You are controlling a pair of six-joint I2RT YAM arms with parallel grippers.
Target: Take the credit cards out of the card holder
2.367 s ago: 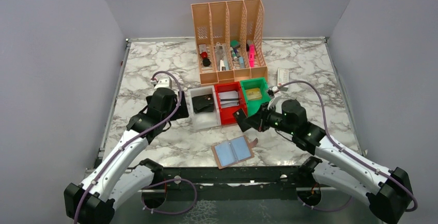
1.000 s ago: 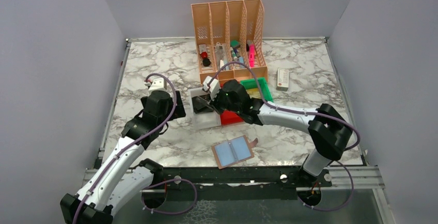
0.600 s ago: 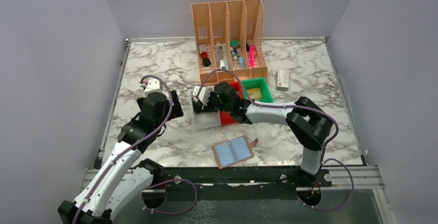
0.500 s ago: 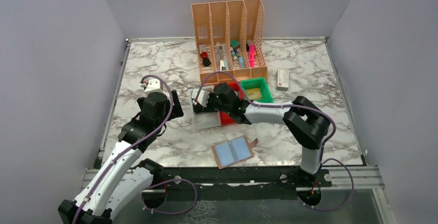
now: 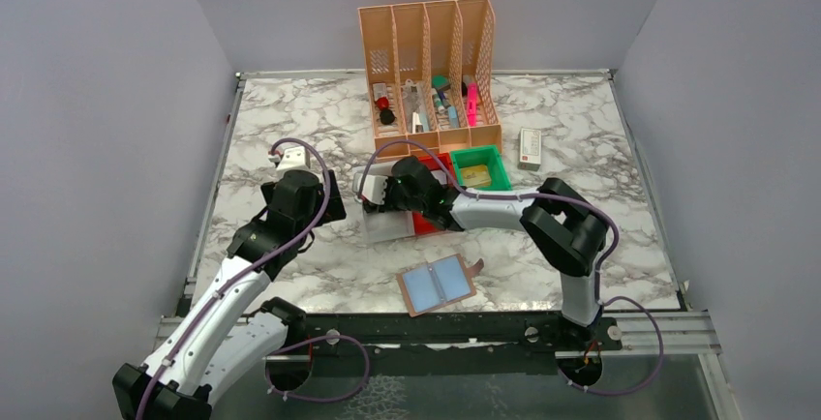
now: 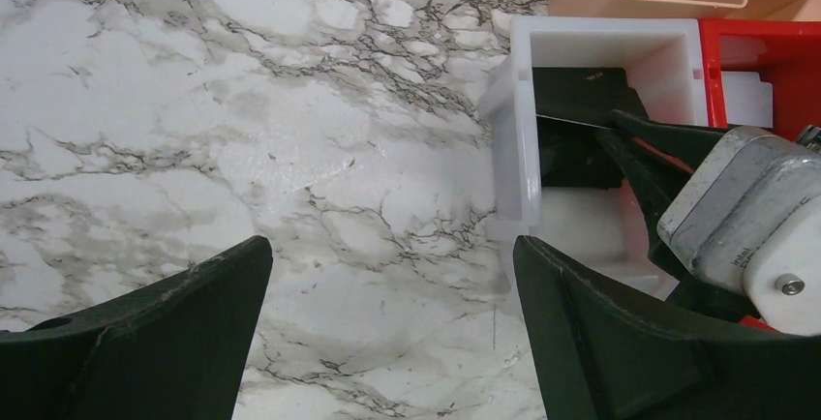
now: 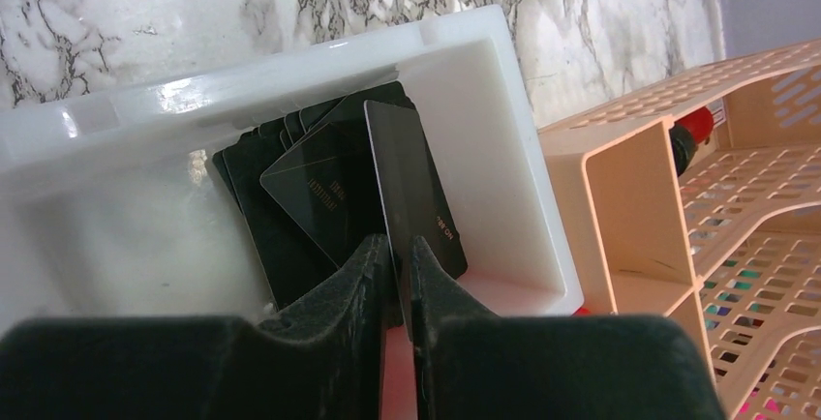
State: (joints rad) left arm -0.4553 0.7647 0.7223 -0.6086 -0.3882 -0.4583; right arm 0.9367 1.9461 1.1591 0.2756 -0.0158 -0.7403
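The tan card holder [image 5: 438,285] lies open near the table's front edge, with bluish sleeves inside. My right gripper [image 5: 376,191] reaches into the white bin [image 5: 382,228]. In the right wrist view a dark card [image 7: 411,183] stands edge-on between the fingertips of that gripper [image 7: 399,251]. The jaws are slightly parted, with a thin gap on the card's left side. The card's far end rests on a pile of dark cards [image 7: 290,217] in the white bin [image 7: 503,101]. My left gripper [image 6: 392,246] hovers wide open and empty over bare marble left of the bin [image 6: 518,149].
A red bin [image 5: 426,219] and a green bin [image 5: 481,166] adjoin the white one. Behind them stands an orange file organizer [image 5: 431,62] holding pens and small items. A small white box [image 5: 530,147] lies at the right.
My right arm swung left from the red and green bins into the white bin, carrying the dark card, and its jaws eased apart. The left arm shifted only slightly.
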